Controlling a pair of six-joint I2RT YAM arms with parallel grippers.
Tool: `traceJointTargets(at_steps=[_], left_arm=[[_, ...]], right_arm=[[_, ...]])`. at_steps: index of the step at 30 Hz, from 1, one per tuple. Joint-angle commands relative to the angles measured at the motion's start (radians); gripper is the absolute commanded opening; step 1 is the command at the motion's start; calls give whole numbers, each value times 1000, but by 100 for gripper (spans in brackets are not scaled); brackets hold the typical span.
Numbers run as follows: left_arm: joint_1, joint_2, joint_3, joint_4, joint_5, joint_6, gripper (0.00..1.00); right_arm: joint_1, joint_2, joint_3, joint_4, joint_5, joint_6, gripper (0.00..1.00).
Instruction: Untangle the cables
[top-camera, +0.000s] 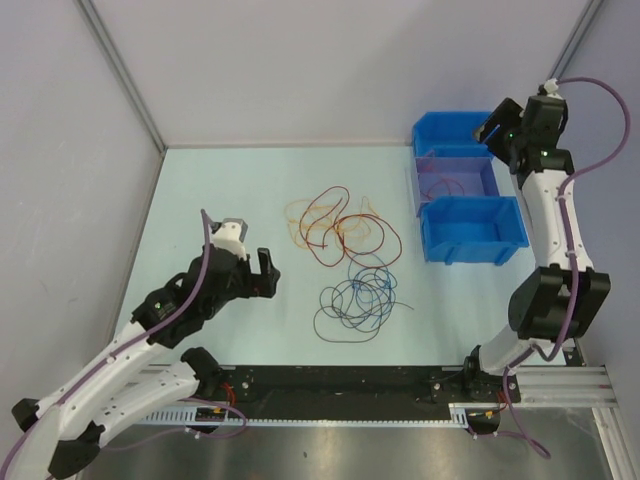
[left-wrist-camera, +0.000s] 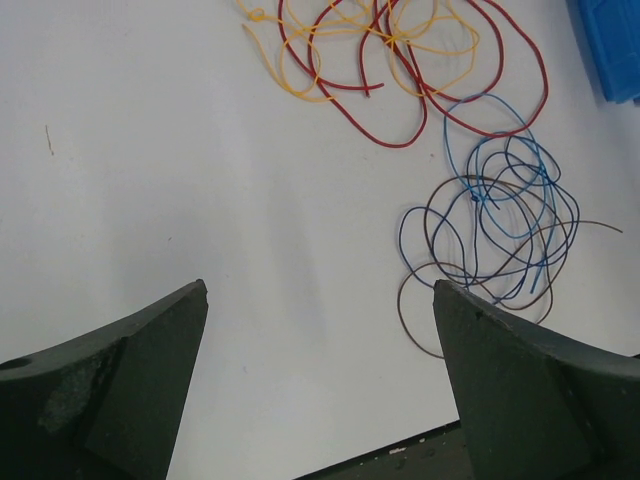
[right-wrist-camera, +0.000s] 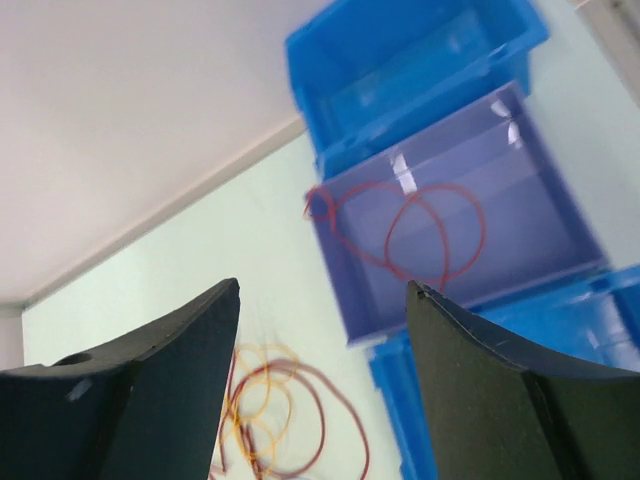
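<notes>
Aloft, right end effector (right-wrist-camera: 322, 290) splayed above bins (right-wrist-camera: 400, 60), left arm (top-camera: 150, 330) held well above the table

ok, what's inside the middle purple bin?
One red cable lies looped inside the purple bin, one end hooked over a rim corner. The rest of the floor is bare; nothing hides it.

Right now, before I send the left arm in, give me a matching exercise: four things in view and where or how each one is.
1. orange cable
2. blue cable
3. lone red cable
4. left tool

A. open above bare table
B. inside the middle bin
C. tangled with the big red cable
D. tangled with the dark cable

Pairs: 1-C, 2-D, 3-B, 4-A
</notes>
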Motion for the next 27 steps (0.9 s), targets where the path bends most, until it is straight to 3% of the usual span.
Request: traceJointTargets(at_steps=[1,7,16,27], left_arm=[[6,20,-24,100,8,8,100],[6,213,-18,216,111,-23,98],[4,497,49,382,133,-55,97],[41,920,379,352,50,11,94]], right_arm=[[89,-128,-135,33,3,-14,72],[226,-254,-246,-39,54,-25,71],[352,-471,-516,-91,63,29,70],[416,-611,-674,-132,55,42,70]])
